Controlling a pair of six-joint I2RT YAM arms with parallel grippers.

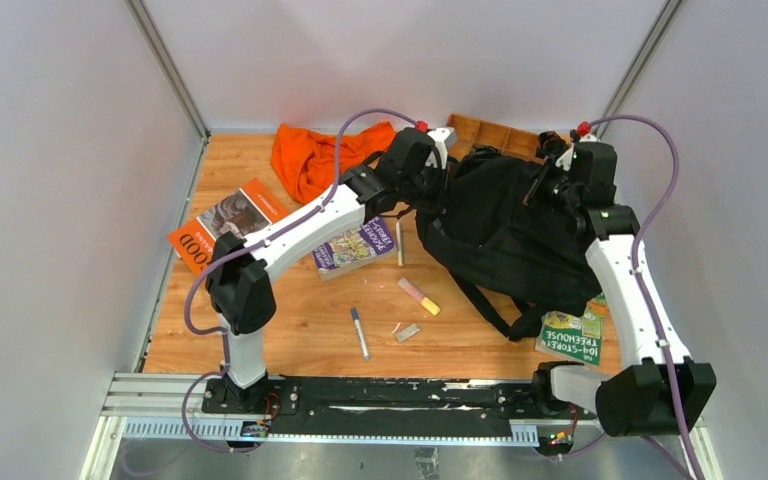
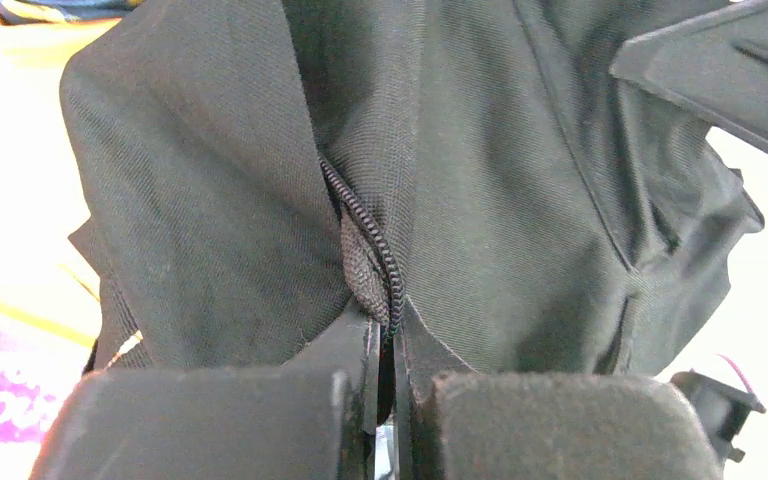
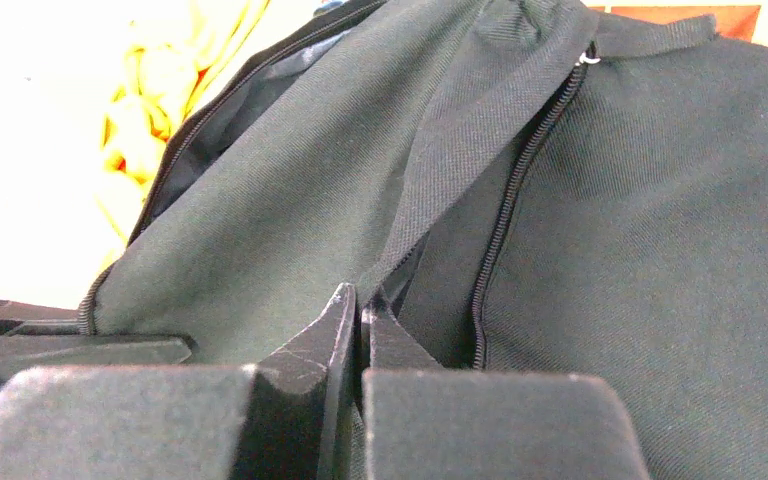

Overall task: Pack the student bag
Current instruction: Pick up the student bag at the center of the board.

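Opening the bag (image 1: 500,215): left gripper (image 2: 385,345) pinches fabric at the zipper (image 2: 360,215) ahead of its tips; right gripper (image 3: 360,310) clamps what looks like a strap (image 3: 460,170). Next move should spread the mouth.

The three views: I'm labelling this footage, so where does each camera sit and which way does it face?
Top external: high behind the bases, looking down at the table; left arm and right arm show.
Left wrist: on the left arm, looking along the left gripper, shut on the backpack by its zipper.
Right wrist: on the right arm, looking along the right gripper, shut on the backpack's strap.
Shared: all show the backpack; top and left wrist show the purple book.
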